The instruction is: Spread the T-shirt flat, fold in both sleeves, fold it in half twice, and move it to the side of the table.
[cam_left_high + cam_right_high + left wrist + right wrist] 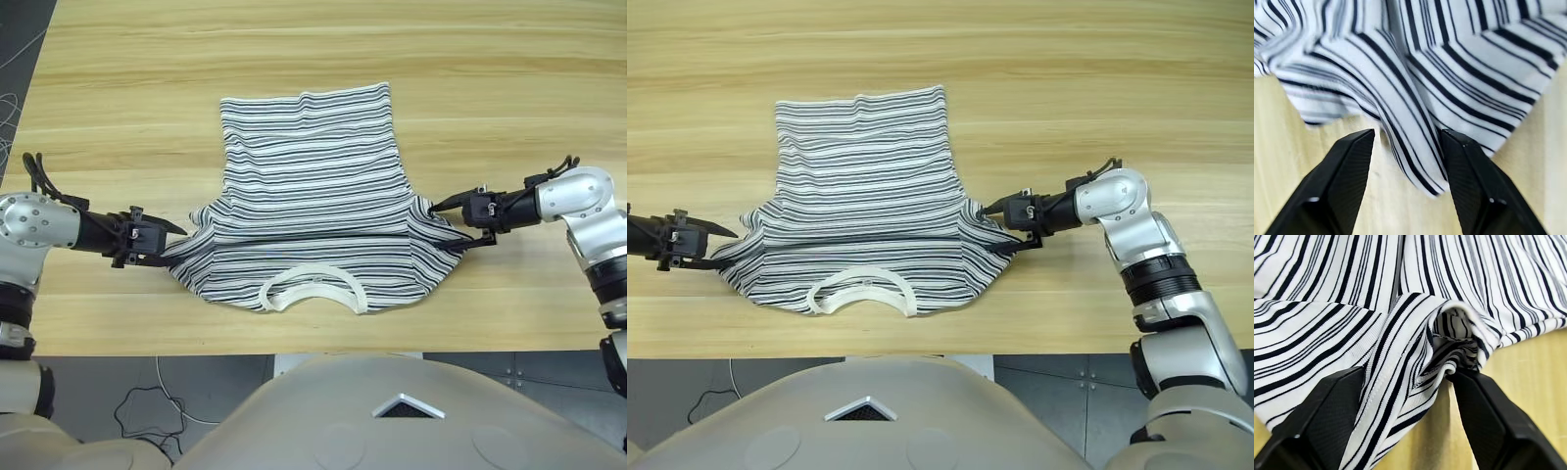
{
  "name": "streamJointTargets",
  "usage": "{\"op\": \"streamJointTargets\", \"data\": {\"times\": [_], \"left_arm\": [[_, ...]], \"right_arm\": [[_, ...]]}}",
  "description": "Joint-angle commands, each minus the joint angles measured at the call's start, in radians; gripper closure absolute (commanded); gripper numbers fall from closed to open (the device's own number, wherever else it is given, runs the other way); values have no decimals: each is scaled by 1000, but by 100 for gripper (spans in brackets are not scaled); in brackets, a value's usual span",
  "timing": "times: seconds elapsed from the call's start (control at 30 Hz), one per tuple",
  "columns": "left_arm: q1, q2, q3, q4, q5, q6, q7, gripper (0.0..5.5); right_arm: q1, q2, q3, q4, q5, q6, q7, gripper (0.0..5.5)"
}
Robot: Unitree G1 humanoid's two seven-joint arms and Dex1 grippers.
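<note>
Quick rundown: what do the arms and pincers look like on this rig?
The left arm and right arm have silver-grey rounded joint shells, black wrist sections and thin black cables looping off them. The left pincer and right pincer each have two black wedge-shaped fingers with finely ribbed faces.

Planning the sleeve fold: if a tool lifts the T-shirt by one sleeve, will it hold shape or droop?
Probably droops: the T-shirt bunches into soft folds at the right tool. Likely light: thin cloth lies nearly flat on the table. Pushed, it would probably wrinkle rather than slide whole, as the ripples by the left tool suggest.
</note>
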Motion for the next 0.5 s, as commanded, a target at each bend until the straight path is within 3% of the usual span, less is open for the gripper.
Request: {"op": "streamJointTargets", "data": {"times": [0.03, 0.23, 0.5], "left_arm": [[30, 42, 61, -106, -111, 50, -65, 298], [2, 29, 155, -220, -352, 221, -222, 298], [-13, -33, 153, -195, -353, 376, -252, 298]], "right_arm": [[45, -24, -20, -51, -2, 41, 20, 225], [36, -31, -131, -200, 148, 119, 73, 225], [39, -28, -201, -286, 274, 212, 137, 225]]}}
